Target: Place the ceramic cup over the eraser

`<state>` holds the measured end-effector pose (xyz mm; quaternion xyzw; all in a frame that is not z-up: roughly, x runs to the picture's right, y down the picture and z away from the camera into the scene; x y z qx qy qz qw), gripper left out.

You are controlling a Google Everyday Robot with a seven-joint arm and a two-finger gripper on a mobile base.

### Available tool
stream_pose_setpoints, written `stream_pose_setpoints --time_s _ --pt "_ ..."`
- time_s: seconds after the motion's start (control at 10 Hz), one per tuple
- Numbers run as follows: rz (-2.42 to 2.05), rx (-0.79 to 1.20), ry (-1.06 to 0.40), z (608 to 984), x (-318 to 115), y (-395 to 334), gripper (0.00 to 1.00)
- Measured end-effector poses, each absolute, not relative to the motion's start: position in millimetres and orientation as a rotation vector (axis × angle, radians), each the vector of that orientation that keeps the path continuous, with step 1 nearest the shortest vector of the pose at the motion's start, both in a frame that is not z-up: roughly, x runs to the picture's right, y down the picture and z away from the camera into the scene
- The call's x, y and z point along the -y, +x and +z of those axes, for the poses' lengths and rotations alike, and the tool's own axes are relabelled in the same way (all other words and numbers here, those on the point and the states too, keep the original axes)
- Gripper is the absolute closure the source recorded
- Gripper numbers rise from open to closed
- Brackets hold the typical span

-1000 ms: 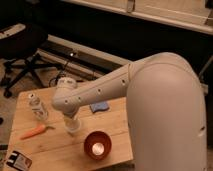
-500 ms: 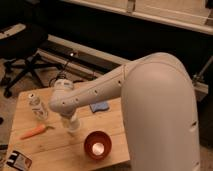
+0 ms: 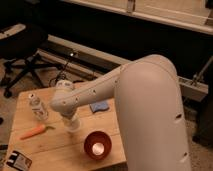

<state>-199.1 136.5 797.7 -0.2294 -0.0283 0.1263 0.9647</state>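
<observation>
The elbow has swung slightly left; my gripper (image 3: 70, 118) sits on the cup (image 3: 75, 126) mid-table, grip I can't tell. A carrot (image 3: 35, 131) lies between the cup and the eraser (image 3: 17, 161) at the near-left corner, with a bowl (image 3: 97, 145) close by.

My arm (image 3: 100, 92) reaches across my view from its bulky white elbow, wrist bent downward. I see the claw (image 3: 71, 121) hanging low over the middle of the counter (image 3: 50, 145).

White rounded arm (image 3: 145, 110), dark dots (image 3: 178, 117), tool (image 3: 72, 121) at tip.
</observation>
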Motion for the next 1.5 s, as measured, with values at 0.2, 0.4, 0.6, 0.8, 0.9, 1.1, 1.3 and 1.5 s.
stream_pose_setpoints --time_s 0.2,0.4,0.6,0.8,0.9,1.1,1.3,1.5 --pt "0.257 0.045 -0.472 804 -137 -199 0.65" --pt "0.260 0.039 -0.473 808 -136 -200 0.84" --pt "0.281 0.026 -0.458 812 -126 -195 0.96" --pt "0.342 -0.015 -0.413 815 -98 -171 0.96" --pt "0.364 -0.024 -0.393 814 -87 -163 0.96" --pt "0.385 -0.033 -0.374 812 -75 -157 0.96" --pt "0.382 -0.033 -0.374 812 -76 -158 0.96" --pt "0.383 -0.033 -0.374 812 -75 -158 0.96"
